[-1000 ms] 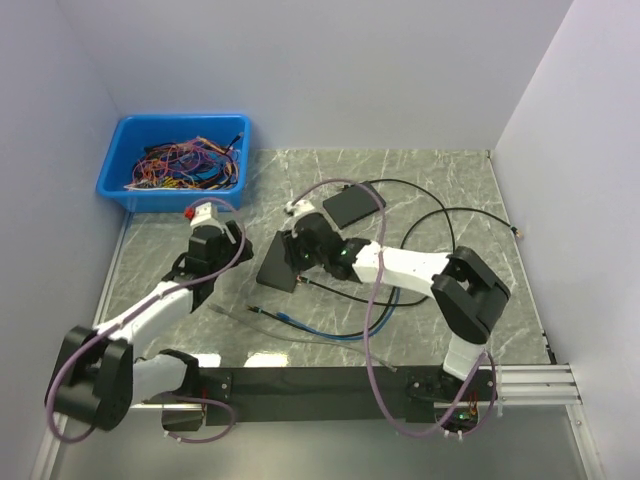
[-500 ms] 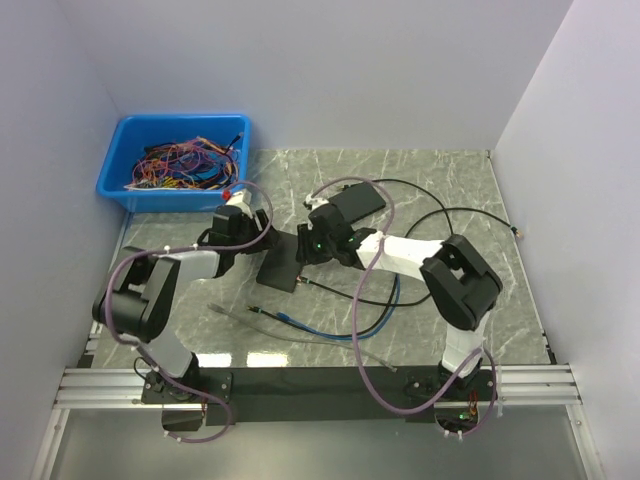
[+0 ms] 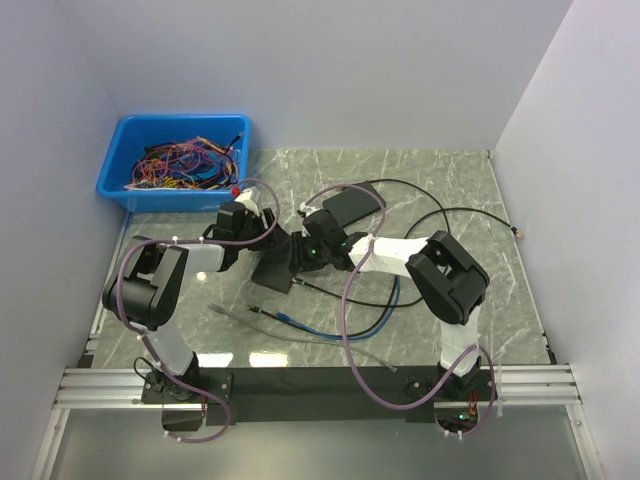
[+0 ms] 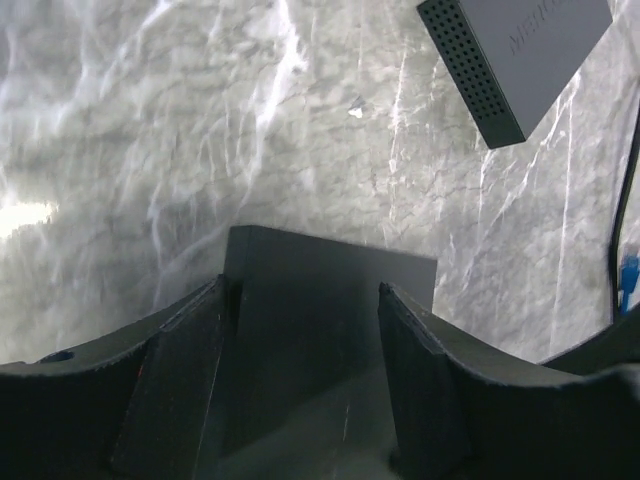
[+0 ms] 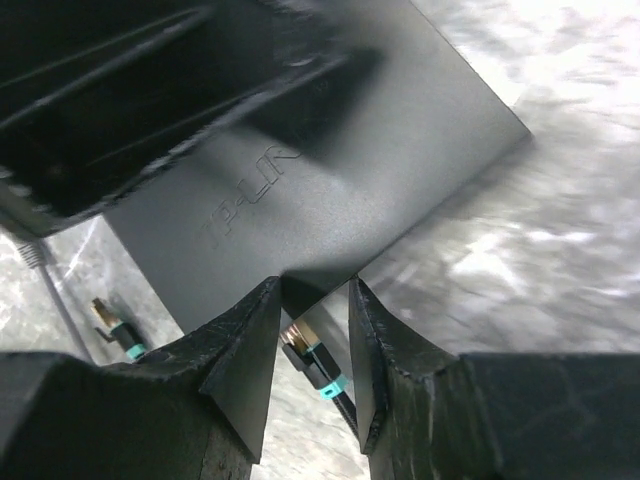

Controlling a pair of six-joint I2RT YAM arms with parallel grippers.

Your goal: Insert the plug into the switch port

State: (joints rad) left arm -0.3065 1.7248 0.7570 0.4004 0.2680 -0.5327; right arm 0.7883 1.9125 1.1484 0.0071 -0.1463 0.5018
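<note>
The black switch (image 3: 272,272) lies flat at the table's middle. In the left wrist view my left gripper (image 4: 302,290) is open, its fingers (image 4: 180,390) standing over the switch (image 4: 300,340) at its far end. My right gripper (image 3: 297,255) touches the switch's right edge. In the right wrist view its jaws (image 5: 313,285) stand a little apart against the switch (image 5: 330,170). Through the gap shows the plug (image 5: 308,350), black with a gold tip and teal band, lying on the table (image 3: 303,284) and not clamped. The ports are hidden.
A second dark box (image 3: 352,205) with a perforated side (image 4: 515,60) lies behind the switch. A blue bin (image 3: 175,160) of coloured wires stands at the back left. A blue cable (image 3: 330,330) with another plug (image 3: 255,311) and black cable loops (image 3: 450,215) lie around.
My left arm has swung right, from beside the bin onto the switch's far end. My right gripper has lowered at the switch's right edge. The plug stayed on the table.
</note>
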